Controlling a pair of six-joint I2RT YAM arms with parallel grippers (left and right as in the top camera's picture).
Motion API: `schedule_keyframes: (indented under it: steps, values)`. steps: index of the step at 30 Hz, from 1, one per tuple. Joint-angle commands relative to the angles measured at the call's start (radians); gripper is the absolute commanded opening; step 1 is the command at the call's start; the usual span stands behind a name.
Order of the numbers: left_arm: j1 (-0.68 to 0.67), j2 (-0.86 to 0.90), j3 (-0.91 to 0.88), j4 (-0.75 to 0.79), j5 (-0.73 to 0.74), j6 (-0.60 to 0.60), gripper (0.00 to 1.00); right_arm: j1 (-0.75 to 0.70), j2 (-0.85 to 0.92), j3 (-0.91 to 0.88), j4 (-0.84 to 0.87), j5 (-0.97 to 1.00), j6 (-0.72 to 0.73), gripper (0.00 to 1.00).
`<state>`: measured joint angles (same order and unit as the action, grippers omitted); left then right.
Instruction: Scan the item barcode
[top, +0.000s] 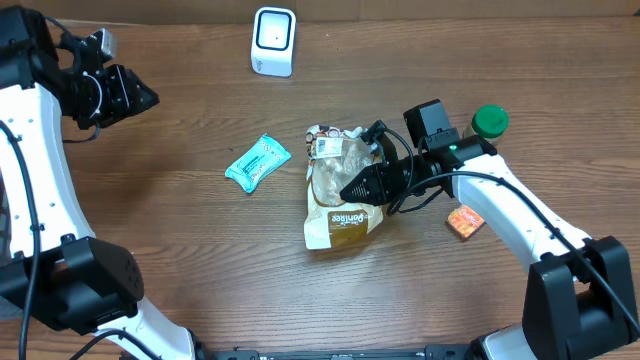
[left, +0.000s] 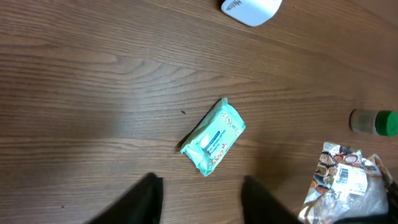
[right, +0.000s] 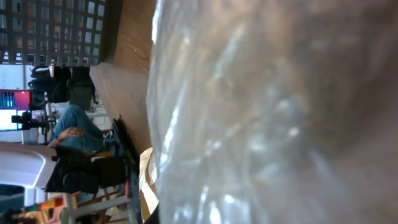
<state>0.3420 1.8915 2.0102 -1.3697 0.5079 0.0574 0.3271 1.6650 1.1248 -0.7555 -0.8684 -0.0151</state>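
My right end effector (top: 352, 187) is pinched shut on the bag (top: 340, 220) at mid-table, I judge to lift its label (top: 325, 146) toward the scanner (top: 273, 40) at the far edge, while my left end effector (left: 200, 186) hangs part-open and empty near the far-left corner.

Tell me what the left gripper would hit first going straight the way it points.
Most likely the teal packet, lying straight ahead of the left gripper in its wrist view; depth is unclear, so it might touch bare table first.
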Motion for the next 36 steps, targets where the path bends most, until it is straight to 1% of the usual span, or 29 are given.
schedule_keyframes:
  steps: [1,2,3,9,14,16,19,24,26,32,33,35,36]
  values:
    - [-0.006,-0.007,0.01,-0.003,-0.034,0.029,0.55,-0.001,-0.038,0.077,-0.037,-0.032,-0.018,0.04]
    - [-0.006,-0.007,0.01,-0.003,-0.051,0.029,0.72,-0.001,-0.038,0.101,-0.066,-0.032,-0.035,0.04]
    - [-0.006,-0.007,0.01,-0.003,-0.056,0.029,1.0,-0.001,-0.038,0.12,-0.088,-0.031,-0.049,0.04]
    - [-0.006,-0.007,0.01,-0.003,-0.074,0.029,1.0,-0.001,-0.038,0.218,-0.164,-0.032,-0.137,0.04]
    - [-0.006,-0.007,0.01,-0.003,-0.074,0.029,1.0,0.009,-0.043,0.258,-0.236,-0.069,-0.316,0.04]
    - [-0.006,-0.007,0.01,-0.003,-0.097,0.029,1.0,0.02,-0.048,0.259,-0.254,-0.068,-0.361,0.04]
    - [-0.006,-0.007,0.01,-0.003,-0.127,0.029,1.0,0.021,-0.048,0.258,-0.257,-0.063,-0.362,0.04]
    - [-0.006,-0.007,0.01,-0.003,-0.127,0.029,1.0,0.021,-0.048,0.258,-0.261,-0.051,-0.361,0.04]
    - [-0.006,-0.007,0.01,-0.003,-0.127,0.029,0.99,0.023,-0.048,0.258,-0.267,-0.02,-0.38,0.04]
    - [-0.006,-0.007,0.01,-0.003,-0.127,0.029,1.0,0.027,-0.047,0.254,-0.279,0.039,-0.565,0.04]
    - [-0.006,-0.007,0.01,-0.003,-0.127,0.029,0.99,0.027,-0.047,0.251,-0.275,0.072,-0.603,0.04]
    - [-0.006,-0.007,0.01,-0.003,-0.127,0.029,1.0,0.027,-0.047,0.244,-0.263,0.117,-0.623,0.04]
    - [-0.006,-0.007,0.01,-0.003,-0.127,0.029,1.0,0.027,-0.047,0.222,-0.227,0.164,-0.623,0.04]
